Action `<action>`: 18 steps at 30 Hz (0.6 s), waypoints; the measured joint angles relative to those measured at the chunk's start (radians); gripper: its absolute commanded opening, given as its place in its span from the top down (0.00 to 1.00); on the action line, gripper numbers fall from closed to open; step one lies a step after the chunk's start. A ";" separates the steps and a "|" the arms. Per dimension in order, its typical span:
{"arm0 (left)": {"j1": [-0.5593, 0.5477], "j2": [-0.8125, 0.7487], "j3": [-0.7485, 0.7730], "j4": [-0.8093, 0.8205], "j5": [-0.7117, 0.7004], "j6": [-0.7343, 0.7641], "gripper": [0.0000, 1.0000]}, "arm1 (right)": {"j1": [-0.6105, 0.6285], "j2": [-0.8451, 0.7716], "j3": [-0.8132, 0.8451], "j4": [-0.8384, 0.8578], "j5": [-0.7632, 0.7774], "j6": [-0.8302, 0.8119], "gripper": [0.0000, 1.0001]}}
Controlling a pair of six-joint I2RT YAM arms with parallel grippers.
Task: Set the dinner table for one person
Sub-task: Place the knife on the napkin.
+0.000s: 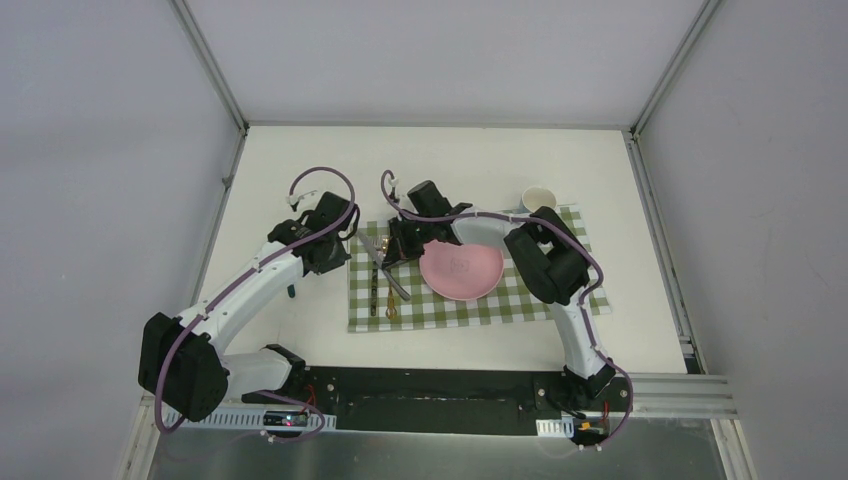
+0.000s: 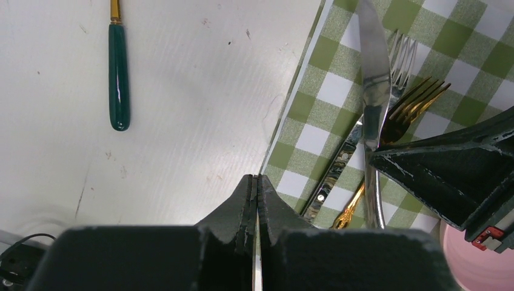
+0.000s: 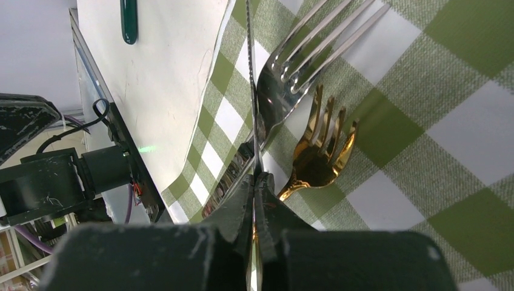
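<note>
On the white dinner table [image 1: 470, 165] lies a green-checked cloth [image 1: 530, 300] bearing a pink plate [image 1: 460, 270]. At the cloth's left end lie a knife [image 2: 373, 91], a silver fork [image 2: 403, 51] and a gold fork [image 2: 418, 100]. My right gripper [image 3: 257, 179] is shut on the knife [image 3: 253, 91], whose serrated blade runs edge-on out of the jaws beside the silver fork [image 3: 291, 79] and the gold fork [image 3: 321, 151]. My left gripper [image 2: 257, 179] is shut on nothing and hovers over the bare table just left of the cloth's edge.
A green-handled utensil [image 2: 119, 79] lies on the table left of the cloth. A pale cup [image 1: 538, 198] stands at the cloth's far right corner. The two grippers [image 1: 338, 250] [image 1: 395, 255] are close together. Aluminium rails [image 1: 225, 200] edge the table.
</note>
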 measured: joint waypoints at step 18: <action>0.000 0.029 -0.030 0.045 0.029 0.004 1.00 | -0.004 -0.028 0.000 -0.033 0.017 -0.013 1.00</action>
